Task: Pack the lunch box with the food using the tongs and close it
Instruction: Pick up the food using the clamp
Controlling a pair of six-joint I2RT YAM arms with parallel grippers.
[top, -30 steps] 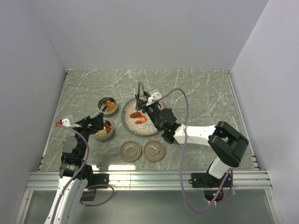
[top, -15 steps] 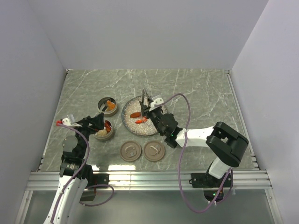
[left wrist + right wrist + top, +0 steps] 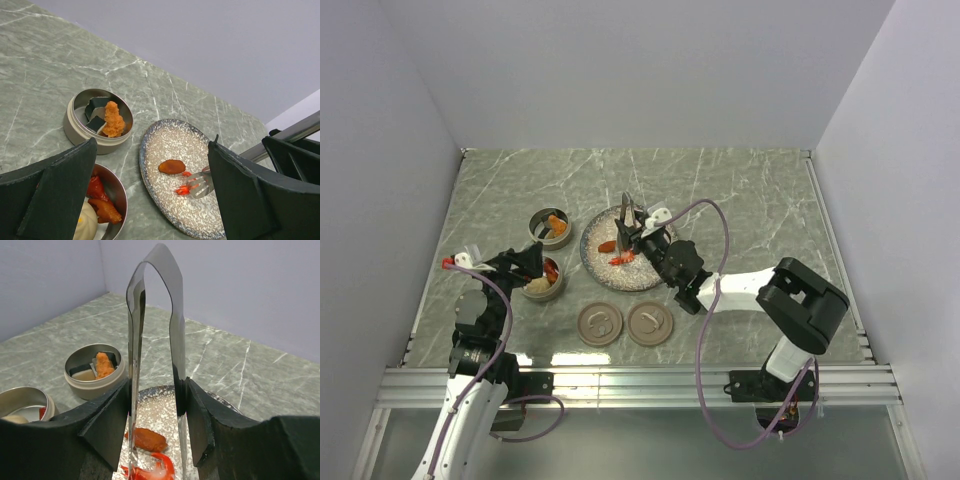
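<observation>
Far tin: orange piece; plate: red pieces; right gripper clamps tongs; left gripper wide

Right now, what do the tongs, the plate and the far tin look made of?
The tongs: likely polished steel; mirror-bright arms show reflections. The plate: glazed ceramic or stoneware by the look; pale speckled face, dark rim. The far tin: metal, dull grey inside, matte beige outer wall, possibly painted.
</observation>
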